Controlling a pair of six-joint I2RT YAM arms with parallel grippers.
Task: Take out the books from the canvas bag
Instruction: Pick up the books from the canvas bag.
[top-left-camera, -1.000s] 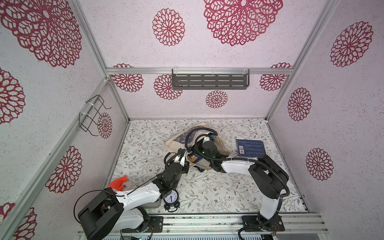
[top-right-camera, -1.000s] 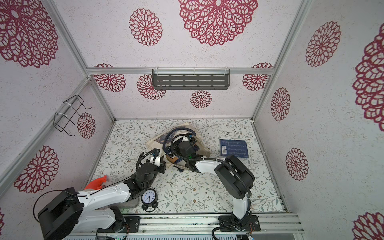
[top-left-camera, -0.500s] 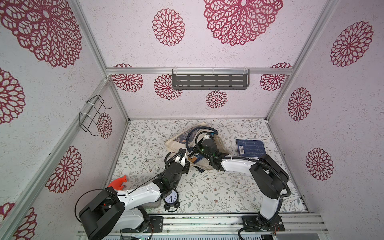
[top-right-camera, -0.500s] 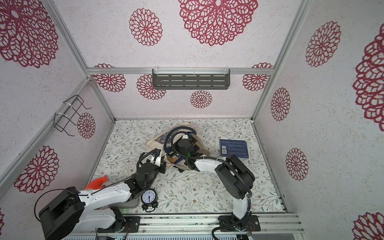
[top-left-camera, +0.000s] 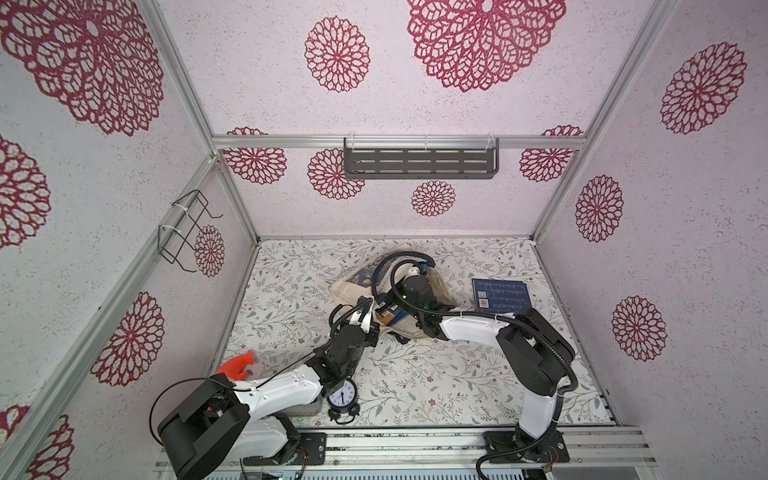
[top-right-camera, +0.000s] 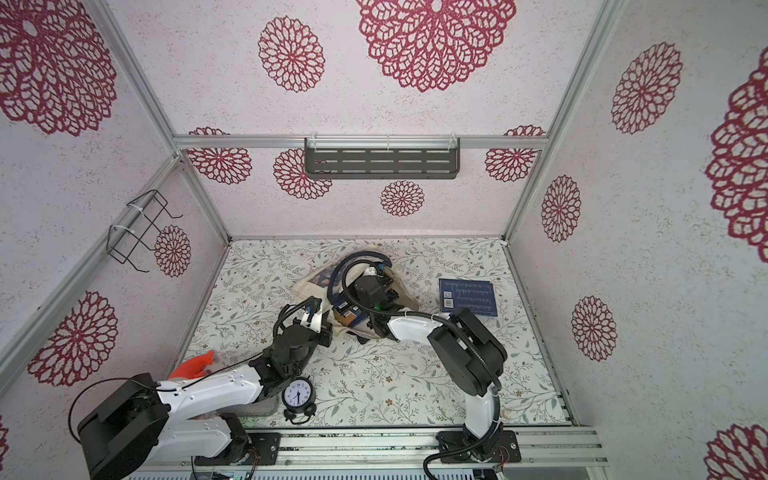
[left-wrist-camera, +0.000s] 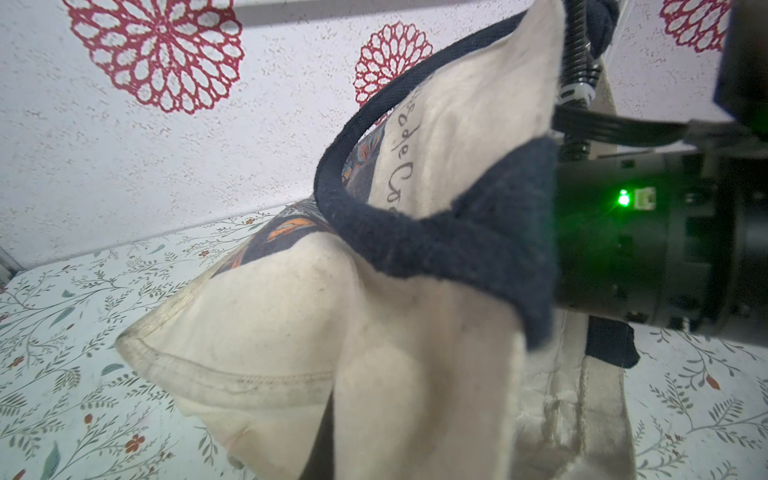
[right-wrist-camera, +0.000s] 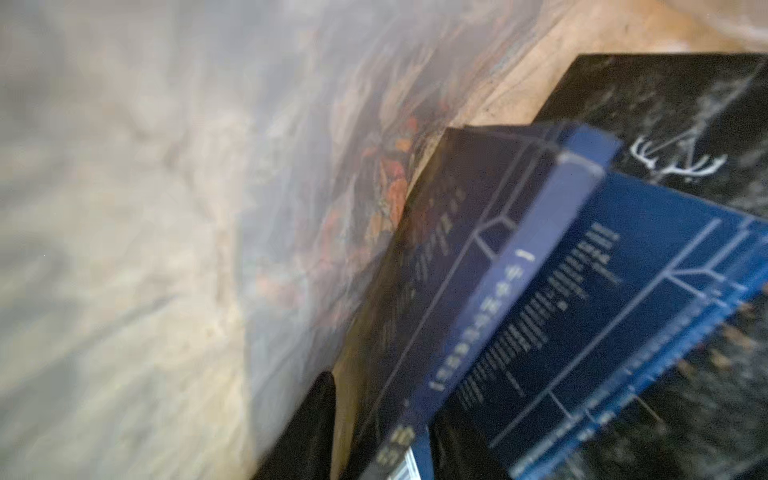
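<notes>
The left end effector (top-left-camera: 367, 319) is pressed together on the near rim of the canvas bag (top-left-camera: 348, 286), pinching the cloth. Its fingertips are cut off at the edge of the left wrist view, where cream fabric and a navy strap (left-wrist-camera: 436, 245) fill most of the picture.

The right end effector (right-wrist-camera: 384, 419) is down inside the bag's mouth, hidden in both top views by its own wrist and a cable loop. In the right wrist view two dark finger shapes stand either side of the edge of a navy book (right-wrist-camera: 582, 316), but the picture is smeared, so I cannot tell whether they clamp it or only straddle it. Behind it lies a black book (right-wrist-camera: 685, 104) with a pale antler mark, its corner cut off.

In a top view, a tan cover (top-left-camera: 388, 322) and more dark ones show at the bag's mouth, partly under the right arm.

A loose navy book (top-left-camera: 500, 293) lies flat on the counter (top-left-camera: 415, 374) to the bag's right, clear of it — one corner is covered by the right arm.

An alarm clock (top-left-camera: 343, 397) stands just beside the left arm.
</notes>
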